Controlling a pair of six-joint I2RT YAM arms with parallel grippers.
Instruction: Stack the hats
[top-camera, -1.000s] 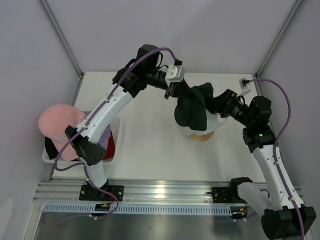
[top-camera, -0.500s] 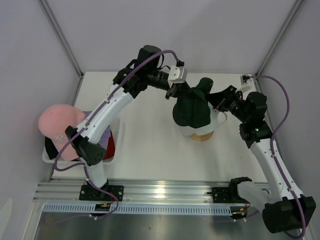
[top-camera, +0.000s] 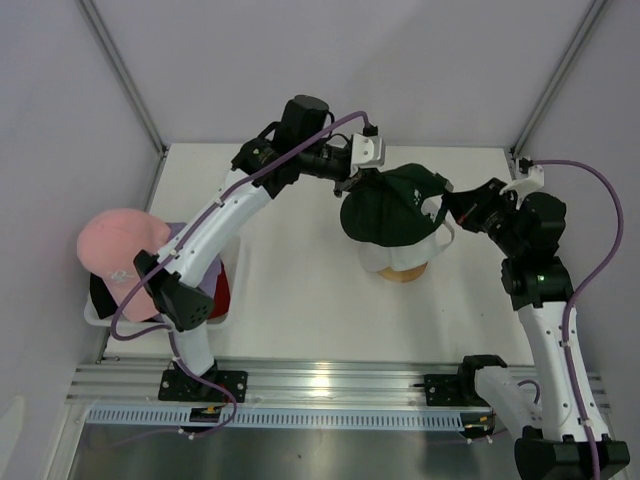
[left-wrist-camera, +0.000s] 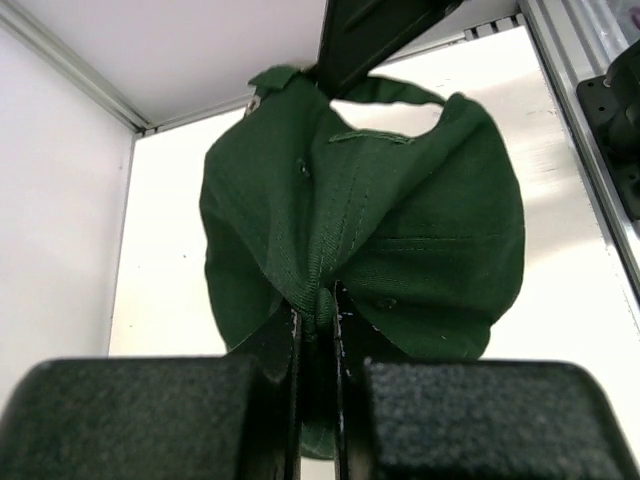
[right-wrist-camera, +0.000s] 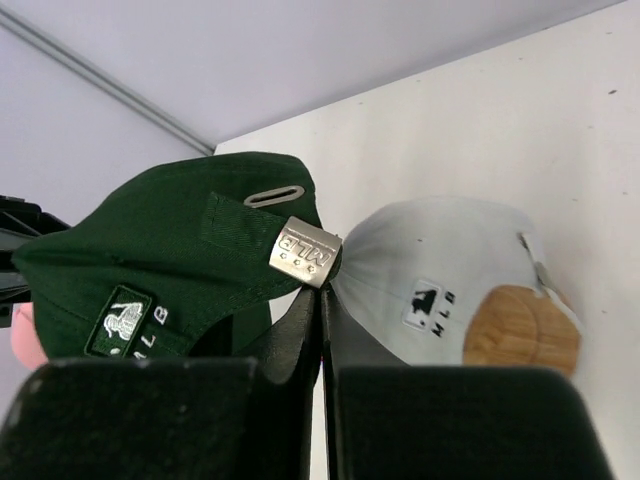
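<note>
Gripping opposite ends, both jaws hold green hat (top-camera: 385, 205).

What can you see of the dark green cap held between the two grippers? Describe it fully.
The dark green cap is soft stitched fabric with seamed panels, eyelets, a small embroidered MLB logo and a back strap with a metal buckle stamped MLB. It is held over the white cap; whether they touch is unclear. The left gripper is shut on its crown fabric; the right gripper is shut on the strap below the buckle.
</note>
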